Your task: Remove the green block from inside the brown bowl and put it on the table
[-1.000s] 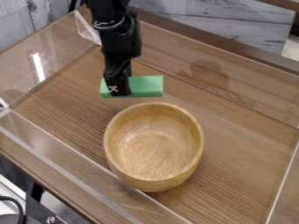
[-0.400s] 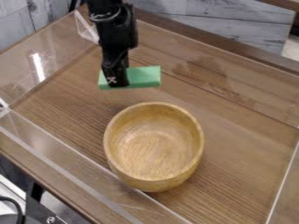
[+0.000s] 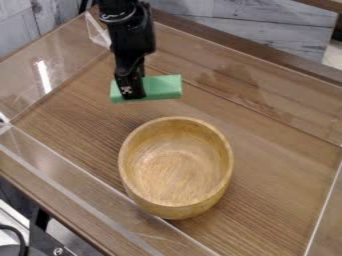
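Compared with a second ago, we see the gripper [image 3: 130, 95] and the green block [image 3: 156, 88] sitting a touch higher in the view and farther from the brown bowl [image 3: 177, 165], whose hollow is empty, so we judge the removal done and only the setting-down on the table [image 3: 267, 110] left. Our fingers are closed on the block's left end, the block reaching out to the right of them. Whether the block already rests on the wood or hangs just above it, we cannot tell.
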Controlling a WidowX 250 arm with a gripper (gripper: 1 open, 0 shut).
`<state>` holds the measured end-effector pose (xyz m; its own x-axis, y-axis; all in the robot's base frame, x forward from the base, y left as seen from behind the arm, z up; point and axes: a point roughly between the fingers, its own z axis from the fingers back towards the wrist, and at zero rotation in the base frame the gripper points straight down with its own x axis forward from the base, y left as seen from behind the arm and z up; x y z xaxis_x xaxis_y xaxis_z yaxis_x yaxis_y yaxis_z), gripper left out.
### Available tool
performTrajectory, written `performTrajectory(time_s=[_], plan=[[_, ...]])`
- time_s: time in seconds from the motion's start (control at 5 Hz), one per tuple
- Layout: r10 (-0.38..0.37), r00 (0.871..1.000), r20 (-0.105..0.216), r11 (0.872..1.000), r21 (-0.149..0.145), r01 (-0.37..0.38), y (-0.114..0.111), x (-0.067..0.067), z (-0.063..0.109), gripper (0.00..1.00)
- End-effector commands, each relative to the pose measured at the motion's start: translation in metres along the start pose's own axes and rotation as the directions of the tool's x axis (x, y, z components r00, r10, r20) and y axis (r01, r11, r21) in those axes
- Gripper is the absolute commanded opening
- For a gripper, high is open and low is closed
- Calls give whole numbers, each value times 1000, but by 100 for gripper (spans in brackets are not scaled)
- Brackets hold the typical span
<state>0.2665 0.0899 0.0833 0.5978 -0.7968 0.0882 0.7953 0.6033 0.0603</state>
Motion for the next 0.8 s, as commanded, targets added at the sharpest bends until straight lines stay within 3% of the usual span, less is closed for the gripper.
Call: performTrajectory(time_s=[0.0, 0.6], plan=[[12, 1000, 16, 996, 93, -13, 13, 2, 28, 0], [34, 999, 10, 991, 127, -35, 9, 2, 41, 0]])
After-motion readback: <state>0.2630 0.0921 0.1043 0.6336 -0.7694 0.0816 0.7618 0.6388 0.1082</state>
